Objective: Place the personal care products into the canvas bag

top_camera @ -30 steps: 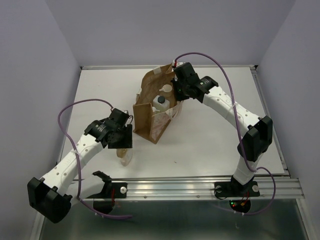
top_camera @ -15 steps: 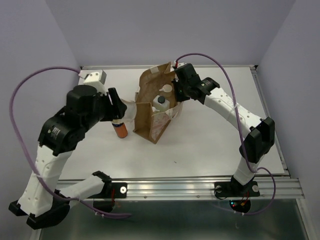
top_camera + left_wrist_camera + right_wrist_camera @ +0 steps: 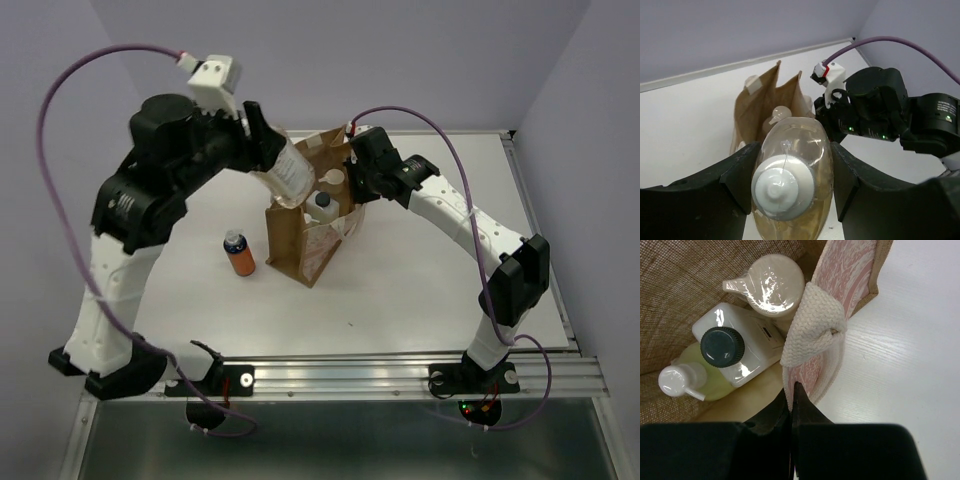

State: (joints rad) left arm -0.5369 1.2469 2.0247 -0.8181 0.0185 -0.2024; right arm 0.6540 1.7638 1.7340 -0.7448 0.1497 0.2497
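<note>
The left end effector [image 3: 792,175] is clamped on the amber bottle [image 3: 792,170], white cap toward the wrist camera, held in the air over the near-left rim of the canvas bag [image 3: 300,245]. The right end effector [image 3: 791,402] is pinched together on the bag's printed wall. Inside stand the beige bottle [image 3: 775,277], the black-capped white bottle [image 3: 735,347] and the yellow-green bottle [image 3: 690,380]. The orange bottle [image 3: 239,253] stands on the white tabletop [image 3: 420,290], just left of the bag, between pale lilac walls. Half a second ago the left arm was lower, beside the orange bottle; it has since risen to the bag's mouth
</note>
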